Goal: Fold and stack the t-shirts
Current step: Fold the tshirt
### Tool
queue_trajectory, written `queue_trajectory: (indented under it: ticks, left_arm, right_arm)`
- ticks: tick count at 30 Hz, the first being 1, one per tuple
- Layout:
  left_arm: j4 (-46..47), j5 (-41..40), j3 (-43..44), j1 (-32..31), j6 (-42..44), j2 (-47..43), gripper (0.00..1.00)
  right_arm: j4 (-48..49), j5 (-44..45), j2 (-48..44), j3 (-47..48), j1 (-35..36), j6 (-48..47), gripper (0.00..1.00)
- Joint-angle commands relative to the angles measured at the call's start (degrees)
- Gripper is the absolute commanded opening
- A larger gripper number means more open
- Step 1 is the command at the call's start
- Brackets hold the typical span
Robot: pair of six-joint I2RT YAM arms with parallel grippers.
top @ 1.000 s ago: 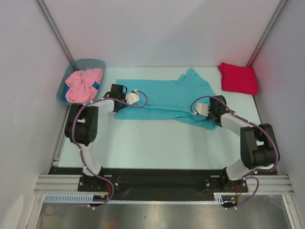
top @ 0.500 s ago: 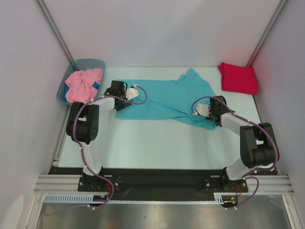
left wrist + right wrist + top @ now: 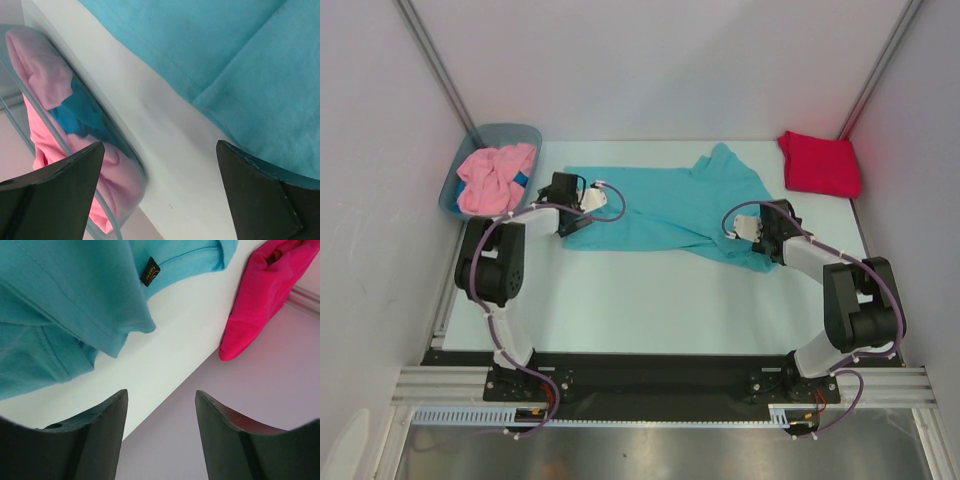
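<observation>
The turquoise t-shirt (image 3: 665,205) lies spread in the middle, partly folded. The crimson t-shirt (image 3: 818,163) sits folded at far right. The pink t-shirt (image 3: 495,178) lies crumpled in the tub (image 3: 506,128).

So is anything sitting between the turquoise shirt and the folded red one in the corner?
Nothing visible does. Only a strip of bare table lies between the turquoise shirt and the red shirt.

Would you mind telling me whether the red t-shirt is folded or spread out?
Folded: the red t-shirt lies as a compact rectangle, with no sleeves showing.
</observation>
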Motion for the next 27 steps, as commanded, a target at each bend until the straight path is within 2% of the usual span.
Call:
queue_trajectory:
  ticks: [1,5,6,9,15,27]
  left_arm:
    - [-0.8,-0.7,-1.7,-0.2,-1.4,-7.3,1.00]
    - [-3.2,4.4,-3.2,-0.3,-2.7,-13.7,1.00]
    - [-4.0,5.5,-3.6,-0.5,-2.7,-14.8,1.00]
    - [-5.2,11.0,-6.0,-0.8,-1.0,-18.9,1.00]
    - [-8.0,20.2,-10.3,-1.0,4.1,-20.7,1.00]
    - [-14.6,27.9,-11.2,-2.1,14.4,-16.2,1.00]
  right_arm:
    - [3.4,1.8,-1.6,2.1,-0.1,-0.5,0.61]
    - [-4.6,0.4,-4.5,4.9,2.3,3.7,0.60]
    - [-9.9,-1.6,-6.0,5.9,3.1,6.4,0.59]
    - [-15.6,-4.0,-10.0,3.7,7.9,9.6,0.57]
    - [-19.6,-6.1,-13.8,-2.0,14.7,10.3,0.54]
    - [-18.6,-4.5,-10.6,0.6,15.9,9.3,0.52]
